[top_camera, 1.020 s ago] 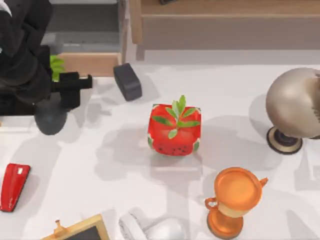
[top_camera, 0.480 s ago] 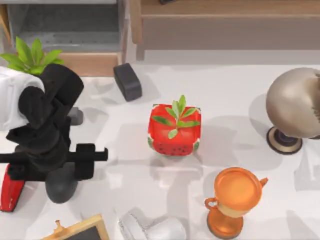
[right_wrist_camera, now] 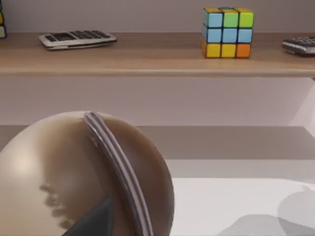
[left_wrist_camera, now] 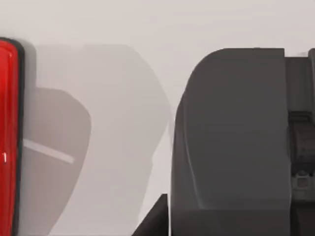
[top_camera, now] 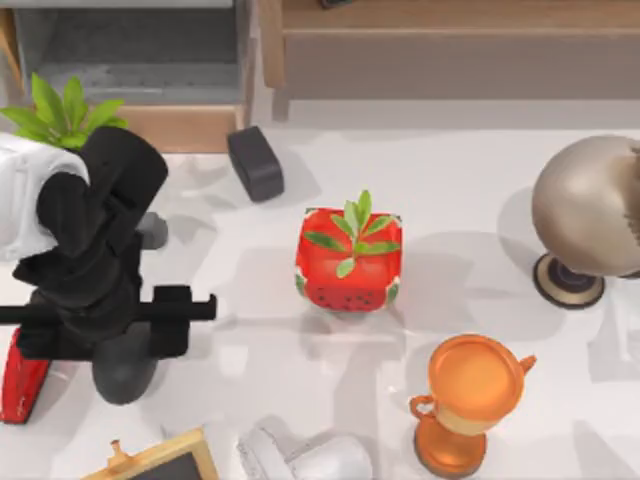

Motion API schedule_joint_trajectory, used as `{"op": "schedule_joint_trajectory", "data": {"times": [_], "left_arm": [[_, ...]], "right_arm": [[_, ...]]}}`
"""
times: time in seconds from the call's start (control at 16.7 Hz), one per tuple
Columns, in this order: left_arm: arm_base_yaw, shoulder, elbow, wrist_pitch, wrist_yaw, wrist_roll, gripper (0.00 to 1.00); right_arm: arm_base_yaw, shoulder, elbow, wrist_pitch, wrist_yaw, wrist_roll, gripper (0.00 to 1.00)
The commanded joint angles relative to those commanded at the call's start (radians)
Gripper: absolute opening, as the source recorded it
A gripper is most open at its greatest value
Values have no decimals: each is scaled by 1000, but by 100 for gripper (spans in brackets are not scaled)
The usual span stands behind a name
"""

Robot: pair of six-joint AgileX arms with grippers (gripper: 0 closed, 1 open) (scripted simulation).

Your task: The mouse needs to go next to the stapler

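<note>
The left gripper point(top_camera: 125, 365), fingers clamped on the mouse point(left_wrist_camera: 231, 142), hovers just beside the stapler point(left_wrist_camera: 7, 137); release remains.

Matte black left arm point(top_camera: 95, 245), white rear segment, boxy black claw point(top_camera: 125, 365).

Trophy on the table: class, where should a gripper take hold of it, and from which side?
Probably the narrow stem under the bowl of the trophy, coming in level from the side. It stands upright, and its bowl looks too wide and round to close fingers across from above.
</note>
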Motion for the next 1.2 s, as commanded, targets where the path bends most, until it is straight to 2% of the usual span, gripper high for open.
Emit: {"op": "schedule_joint_trajectory", "data": {"times": [1.2], "left_arm": [[-1,32,-34,61,-1,1,0]], "right_arm": [[0,0,0,0,0,0,100]]}}
